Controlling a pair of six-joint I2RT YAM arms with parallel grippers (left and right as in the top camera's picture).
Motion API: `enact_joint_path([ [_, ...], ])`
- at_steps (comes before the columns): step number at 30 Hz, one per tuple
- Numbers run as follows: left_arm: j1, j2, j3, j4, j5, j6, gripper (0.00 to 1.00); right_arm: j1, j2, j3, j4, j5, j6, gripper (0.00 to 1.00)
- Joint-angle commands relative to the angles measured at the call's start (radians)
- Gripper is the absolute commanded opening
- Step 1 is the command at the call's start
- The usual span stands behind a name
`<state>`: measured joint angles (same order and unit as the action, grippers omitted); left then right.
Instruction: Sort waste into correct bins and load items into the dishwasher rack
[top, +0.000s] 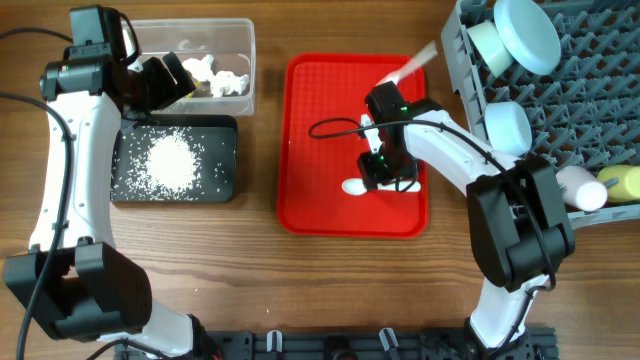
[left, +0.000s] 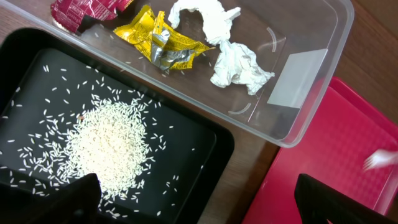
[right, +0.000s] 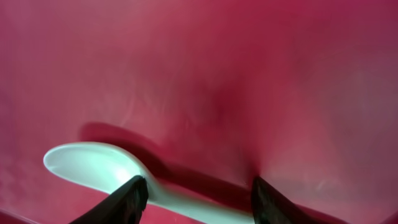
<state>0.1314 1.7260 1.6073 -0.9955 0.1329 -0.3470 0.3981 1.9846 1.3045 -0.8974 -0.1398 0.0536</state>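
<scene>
On the red tray (top: 310, 200) lies a white spoon (top: 355, 185), bowl to the left. My right gripper (top: 388, 172) is down over it, open. Its two fingers line up along the handle of the spoon (right: 93, 165), and the left finger (right: 127, 199) sits against the neck. A white fork (top: 415, 62) lies at the tray's far right corner. My left gripper (top: 175, 80) hangs open above the near edge of the clear tub (left: 311, 106). The tub holds a red wrapper (left: 81, 9), a yellow wrapper (left: 161, 43) and tissue (left: 230, 59). Rice (left: 109, 143) is heaped in the black tray (left: 205, 143).
The grey dishwasher rack (top: 570, 110) fills the right side. It holds a pale blue plate (top: 527, 35), a pale blue bowl (top: 487, 42), another bowl (top: 508, 125), a white cup (top: 580, 187) and a yellow cup (top: 620, 183). Bare wood lies between the trays.
</scene>
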Motion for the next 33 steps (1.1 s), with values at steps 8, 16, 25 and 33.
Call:
enact_joint_path([
  [8,0.003,-0.002,0.005,0.000,0.005,-0.009,1.00,-0.002,0.021,-0.004,-0.109,-0.027,-0.079,0.56],
  [16,0.003,-0.002,0.005,0.000,0.005,-0.009,1.00,-0.002,0.020,-0.002,-0.132,-0.045,-0.109,0.52],
  [25,0.003,-0.002,0.005,0.000,0.005,-0.009,1.00,-0.003,0.011,0.050,-0.215,0.008,-0.140,0.55],
  [33,0.003,-0.002,0.005,0.000,0.005,-0.009,1.00,-0.003,-0.043,0.092,-0.278,0.027,-0.166,0.55],
])
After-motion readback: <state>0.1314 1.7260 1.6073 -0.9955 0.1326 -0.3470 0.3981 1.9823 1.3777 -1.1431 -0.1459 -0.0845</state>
